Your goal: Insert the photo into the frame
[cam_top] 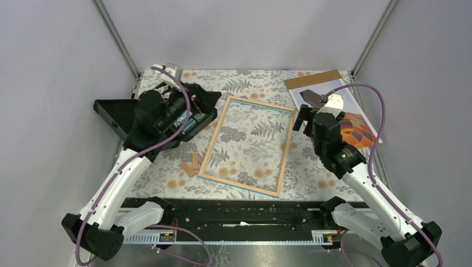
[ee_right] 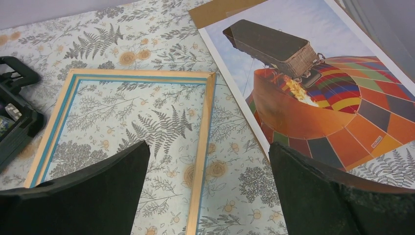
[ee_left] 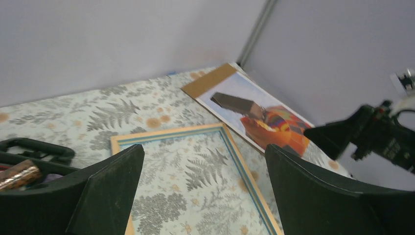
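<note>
**Both arms poised beside the frame, claws released**

The left arm rises from its base at the table's point(cam_top: 245, 80) near edge and bends forward. Its wrist hangs over the open black case point(cam_top: 111, 111) by the left edge. The left gripper point(cam_top: 207, 105) points right, toward the frame point(cam_top: 213, 137). Its jaws are spread wide with nothing between them; in the left wrist view only cloth and frame rim show in the gap.

The right arm reaches forward from the near right, with its wrist above the near part of the photo point(cam_top: 359, 130). The right gripper point(cam_top: 305, 108) is aimed at the frame's far right corner, its jaws likewise released and empty.

The frame lies flat in the middle of the table, slightly skewed. Its light wood rim faces up, with a blue line along the inner edge. The floral cloth shows through the pane.

The photo lies face up along the right edge, toward the far right corner, near the frame but apart from it. It rests on a brown backing board point(cam_top: 311, 79), whose far end sticks out beyond the print.

Two small wooden pieces point(cam_top: 192, 164) lie just beside the frame's left rim.
</note>
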{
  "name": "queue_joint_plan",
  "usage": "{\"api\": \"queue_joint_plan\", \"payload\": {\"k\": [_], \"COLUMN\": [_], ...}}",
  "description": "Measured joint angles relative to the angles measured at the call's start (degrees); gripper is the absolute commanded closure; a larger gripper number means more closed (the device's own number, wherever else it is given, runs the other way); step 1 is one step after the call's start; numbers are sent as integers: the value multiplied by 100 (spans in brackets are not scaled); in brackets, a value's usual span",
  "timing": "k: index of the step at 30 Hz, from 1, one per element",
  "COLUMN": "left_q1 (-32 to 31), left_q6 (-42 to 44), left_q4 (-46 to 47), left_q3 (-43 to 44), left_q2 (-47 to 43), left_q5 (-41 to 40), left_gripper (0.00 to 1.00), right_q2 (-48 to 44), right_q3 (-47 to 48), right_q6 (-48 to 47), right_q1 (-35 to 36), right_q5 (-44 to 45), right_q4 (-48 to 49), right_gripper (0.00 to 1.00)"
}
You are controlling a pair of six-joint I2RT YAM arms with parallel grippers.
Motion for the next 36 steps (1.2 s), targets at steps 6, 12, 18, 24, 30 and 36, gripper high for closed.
{"api": "queue_joint_plan", "payload": {"k": [6,12,18,24,30,36], "left_q1": [-787,-1141,-1187,-1200,-1237,-1281], "left_q6": [223,354,385,376,350,319], "left_q4": [-258,-520,-584,-634,-697,-706], "left_q3": [13,15,114,177,192,201], "left_q2": [400,522,529,529,544,752], "left_q5": [-212,-428,-658,-730,-723,-697], "left_gripper": [1,1,1,1,1,1], "right_q2": [494,1058,1067,841,627,1268], "right_q3": [0,-52,-741,-1266,-1864,-2166], "right_q6": [-9,190,1394,2566,3099,3309], "right_q1": [-4,-417,-2638,-4291,-5873,-6885], "right_q5": [37,-863,-3062,-3182,-2800,-2881], "right_q4": [92,212,881,859,1311,2090], "right_gripper": [0,0,0,0,0,0]}}
